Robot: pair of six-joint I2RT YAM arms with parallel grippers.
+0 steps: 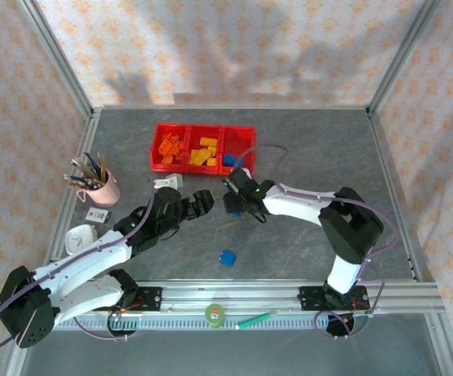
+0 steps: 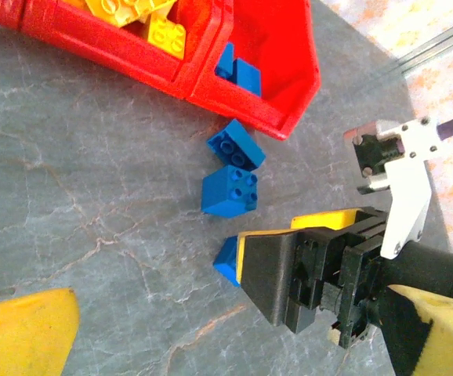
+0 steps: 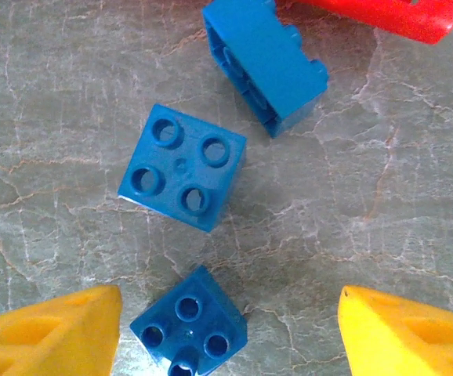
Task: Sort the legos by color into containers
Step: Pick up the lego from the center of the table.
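Note:
The red containers (image 1: 154,147) stand in a row at the back, with orange legos (image 1: 169,149) in the left bin, yellow ones (image 1: 204,151) in the middle and blue ones (image 1: 229,160) in the right. Three blue bricks lie on the table just before the right bin (image 3: 399,16): a tipped one (image 3: 267,59), an upright one (image 3: 182,167), and a third (image 3: 189,329). My right gripper (image 3: 230,313) is open around that third brick, which sits close to its left finger. My left gripper (image 1: 207,201) hangs open beside it, nothing between its fingers (image 2: 23,329). Another blue brick (image 1: 227,258) lies alone nearer the front.
A pink cup of pencils (image 1: 101,186) stands at the left, with small white items (image 1: 80,237) near it. A green tape roll (image 1: 215,315) and a green pen (image 1: 256,319) rest on the front rail. The two grippers are very close together.

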